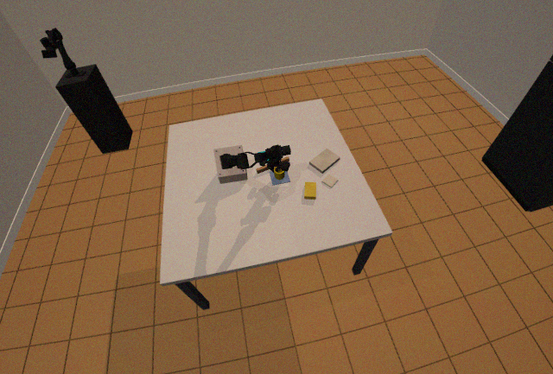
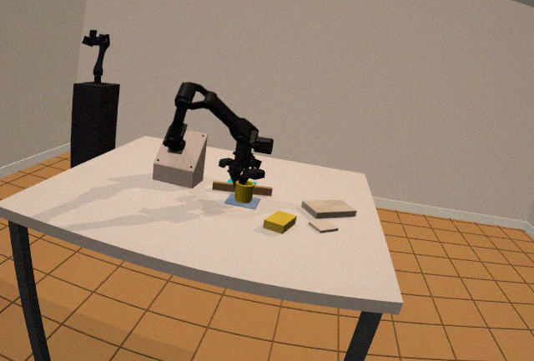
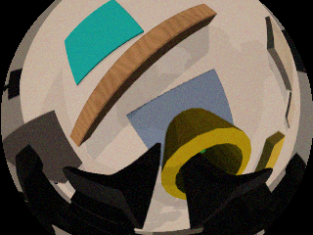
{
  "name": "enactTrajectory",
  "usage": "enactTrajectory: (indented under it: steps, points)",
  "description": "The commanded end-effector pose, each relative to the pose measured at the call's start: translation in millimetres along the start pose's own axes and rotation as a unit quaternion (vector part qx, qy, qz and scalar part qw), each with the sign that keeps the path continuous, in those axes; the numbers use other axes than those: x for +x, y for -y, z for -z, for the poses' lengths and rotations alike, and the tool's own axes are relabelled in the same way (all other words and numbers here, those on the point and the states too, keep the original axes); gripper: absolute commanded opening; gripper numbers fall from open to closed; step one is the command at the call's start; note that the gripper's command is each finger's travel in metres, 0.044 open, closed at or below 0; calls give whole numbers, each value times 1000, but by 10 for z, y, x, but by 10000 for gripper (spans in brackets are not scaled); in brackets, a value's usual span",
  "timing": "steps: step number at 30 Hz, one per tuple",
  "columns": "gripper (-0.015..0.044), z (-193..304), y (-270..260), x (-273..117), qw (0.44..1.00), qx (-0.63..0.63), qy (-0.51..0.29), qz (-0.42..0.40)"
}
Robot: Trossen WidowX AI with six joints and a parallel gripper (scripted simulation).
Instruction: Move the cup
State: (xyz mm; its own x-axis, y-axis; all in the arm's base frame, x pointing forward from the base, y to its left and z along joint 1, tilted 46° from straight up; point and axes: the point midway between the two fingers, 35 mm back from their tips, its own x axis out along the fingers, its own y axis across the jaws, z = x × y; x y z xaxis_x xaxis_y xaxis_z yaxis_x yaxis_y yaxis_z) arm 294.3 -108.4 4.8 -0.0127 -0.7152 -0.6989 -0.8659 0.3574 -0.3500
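Note:
The yellow cup [image 1: 280, 175] [image 2: 244, 193] [image 3: 193, 124] stands upright on the blue pad [image 1: 285, 180] [image 2: 254, 203] [image 3: 207, 90]. A green marble [image 3: 202, 151] shows inside it; the rest of the inside is hidden by a finger and the cup wall. The teal pad [image 3: 100, 41] [image 2: 253, 183] lies beyond the wooden bar and bears nothing in the wrist view. My gripper [image 3: 171, 148] [image 2: 239, 183] is at the cup's rim, one finger inside the cup and one outside. The fingers stand partly open astride the wall, and no firm grip on it shows.
The wooden bar [image 1: 262, 169] [image 2: 263, 190] [image 3: 124, 69] stands between the two pads. A yellow block [image 1: 309, 190] [image 2: 279, 222] [image 3: 271, 153], a large beige slab [image 1: 324, 160] [image 2: 328, 208] and a small beige tile [image 1: 329, 180] [image 2: 323, 225] lie to the cup's right.

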Motion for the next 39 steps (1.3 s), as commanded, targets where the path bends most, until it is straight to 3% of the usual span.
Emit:
enactTrajectory:
  steps: [1,9,28,39]
  points:
    - [67,1,2,-2,1000,0,0,0]
    - [0,1,2,-2,1000,0,0,0]
    - [0,-30,-36,-556,1000,-5,-2,-2]
    - [0,-40,-60,-549,1000,-11,-4,-2]
